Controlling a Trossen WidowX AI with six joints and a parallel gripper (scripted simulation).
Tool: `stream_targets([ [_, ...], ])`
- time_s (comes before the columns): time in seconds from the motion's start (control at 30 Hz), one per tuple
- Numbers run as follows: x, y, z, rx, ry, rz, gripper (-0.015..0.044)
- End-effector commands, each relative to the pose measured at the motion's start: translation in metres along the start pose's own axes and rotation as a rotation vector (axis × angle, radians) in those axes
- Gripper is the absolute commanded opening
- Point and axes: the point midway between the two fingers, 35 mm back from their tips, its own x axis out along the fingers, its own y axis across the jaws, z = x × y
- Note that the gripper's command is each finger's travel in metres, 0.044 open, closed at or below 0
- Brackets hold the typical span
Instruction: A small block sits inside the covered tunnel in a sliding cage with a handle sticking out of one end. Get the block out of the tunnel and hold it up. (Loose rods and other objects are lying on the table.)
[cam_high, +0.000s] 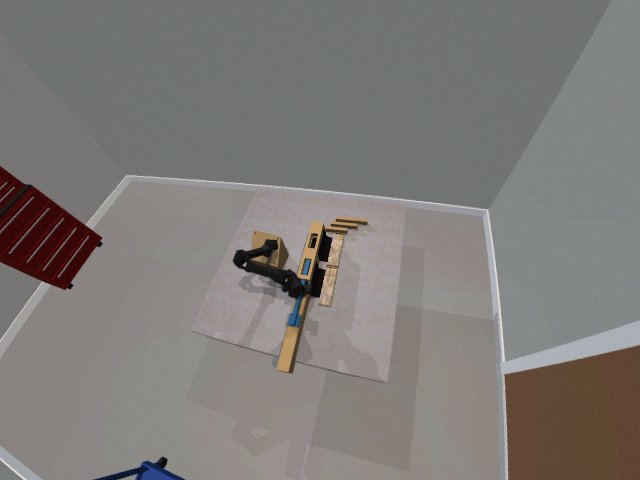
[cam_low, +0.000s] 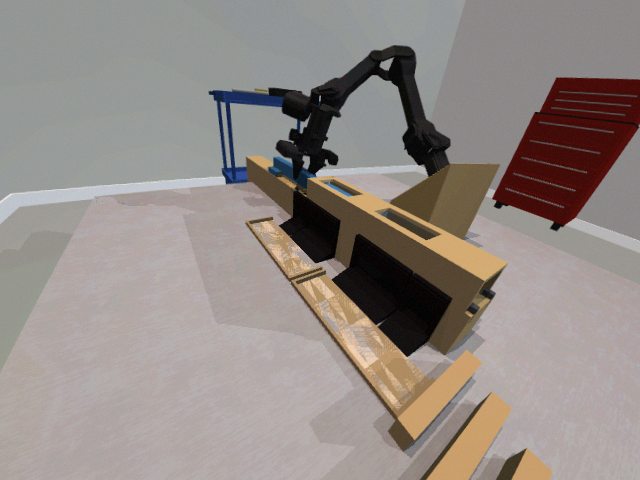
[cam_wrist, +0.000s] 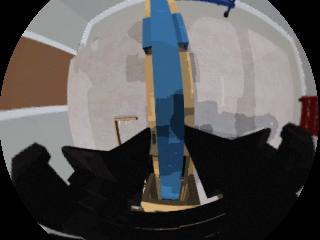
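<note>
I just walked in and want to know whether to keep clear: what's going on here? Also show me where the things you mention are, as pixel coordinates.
A black robot arm has its tool (cam_high: 305, 291) (cam_low: 305, 173) (cam_wrist: 166, 130) around the blue handle (cam_high: 297, 304) (cam_low: 290, 170) (cam_wrist: 167, 65), which sticks out of one end of the wooden tunnel (cam_high: 316, 227) (cam_low: 392, 201). The fingers stand partway closed; a firm grip can't be confirmed. The block isn't visible, and nothing is being held up.

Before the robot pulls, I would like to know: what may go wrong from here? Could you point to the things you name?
The hand (cam_high: 305, 290) (cam_low: 305, 174) (cam_wrist: 166, 130) has its fingertips close beside the blue handle (cam_high: 294, 319) (cam_low: 290, 168) (cam_wrist: 167, 60); its grip might be loose and slip. They may also catch the wooden edges along it. The block is not visible, so pulling could leave it inside the tunnel (cam_high: 316, 227) (cam_low: 467, 258).
</note>
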Motion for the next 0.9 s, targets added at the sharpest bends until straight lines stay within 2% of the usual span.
stream_targets([
  [0.0,-0.001,0.001,0.001,0.003,-0.002,0.003,0.0072],
  [0.17,-0.001,0.001,0.000,0.002,-0.002,0.003,0.0000],
  [0.87,-0.006,0.000,-0.062,-0.006,0.006,0.001,0.0000],
])
